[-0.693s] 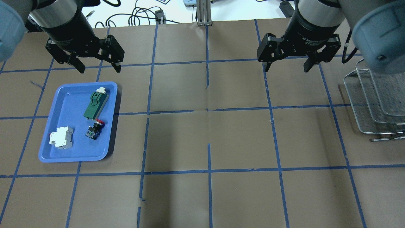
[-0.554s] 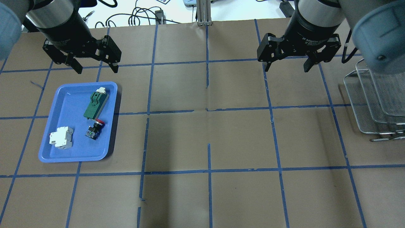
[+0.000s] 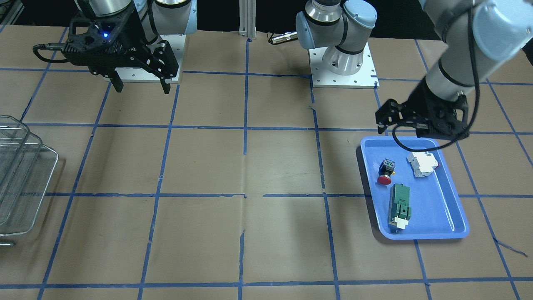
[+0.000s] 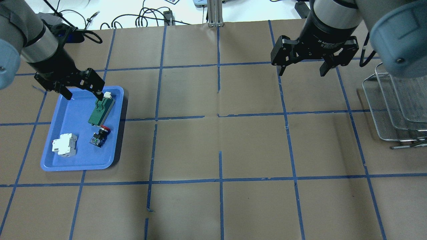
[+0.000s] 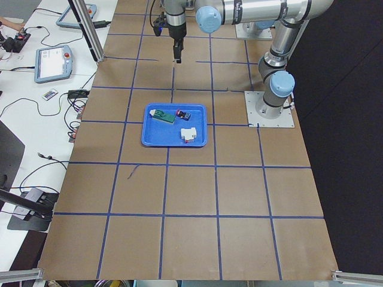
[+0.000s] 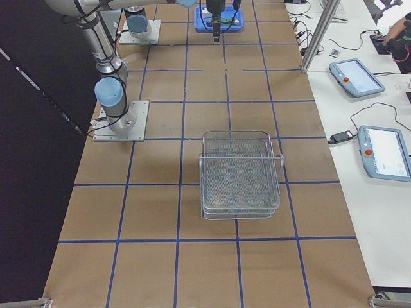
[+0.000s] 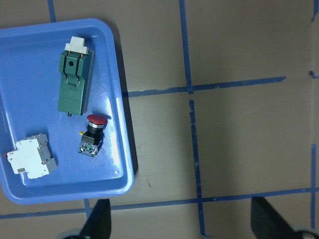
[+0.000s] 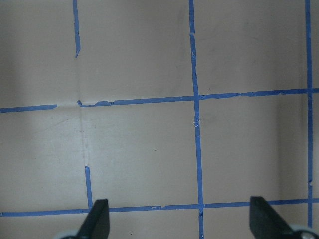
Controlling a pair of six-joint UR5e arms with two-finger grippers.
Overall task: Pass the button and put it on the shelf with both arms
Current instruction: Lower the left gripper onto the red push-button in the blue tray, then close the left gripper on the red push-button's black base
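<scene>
Got left end effector point(image 4: 82, 95) released: fingers spread, nothing between them, still high above blue tray point(image 4: 75, 116). Can't pin the exact spot, as overhead puts it at the far rim and front view at the robot-side rim. Wrist view frames the whole tray off to one side, so probably an approach, not yet centred on target but descending.

Got right end effector point(image 4: 302, 71) released too, empty, parked high over bare bench point(image 4: 253, 146) between centre line and shelf point(image 4: 383, 113). Likely staged as receiver, with shelf at the far right edge, well apart from the tray, hence the hand-over.

Found button point(image 4: 99, 135) inside the tray, on its side on the tray floor, just beside the robot-side end of green module point(image 4: 101, 111), with white breaker point(image 4: 64, 144) near, toward robot's left. Reading long axis as flat, roughly parallel to the module's. Seeing red cap aimed away from robot, toward the module, and terminal end back toward robot base. Suggest closing across the black body, square to that axis.
</scene>
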